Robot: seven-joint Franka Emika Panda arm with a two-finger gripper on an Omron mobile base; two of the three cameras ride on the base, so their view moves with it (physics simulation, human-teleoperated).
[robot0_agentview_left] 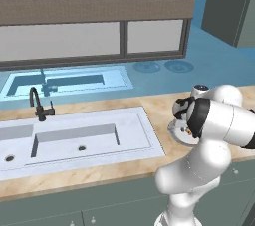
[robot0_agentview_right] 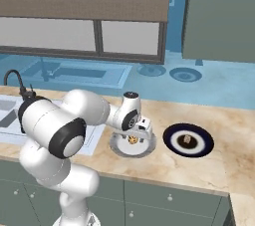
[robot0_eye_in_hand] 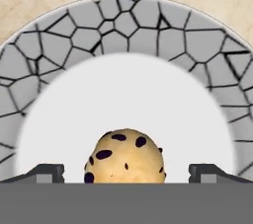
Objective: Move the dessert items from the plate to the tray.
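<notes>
The gripper (robot0_agentview_right: 141, 131) hangs low over the plate (robot0_agentview_right: 147, 147), its jaws spread as wide as they go and holding nothing. In the hand view its two fingertips (robot0_eye_in_hand: 47, 172) stand at either side, and the cookie (robot0_eye_in_hand: 125, 157) sits squarely between them, just ahead of the jaws and centred in the gap. I judge that the coming move turns on this: the cookie lies straight along the jaws' line of approach, so a short drop and a close should catch it.

The cookie is round with no long axis, so any closing direction would serve. It is tan-yellow with dark specks, domed, and far smaller than the plate. It rests on the plate's white centre, inside a grey cracked-pattern rim, and the plate stands on the marbled desk (robot0_agentview_right: 234, 135).
</notes>
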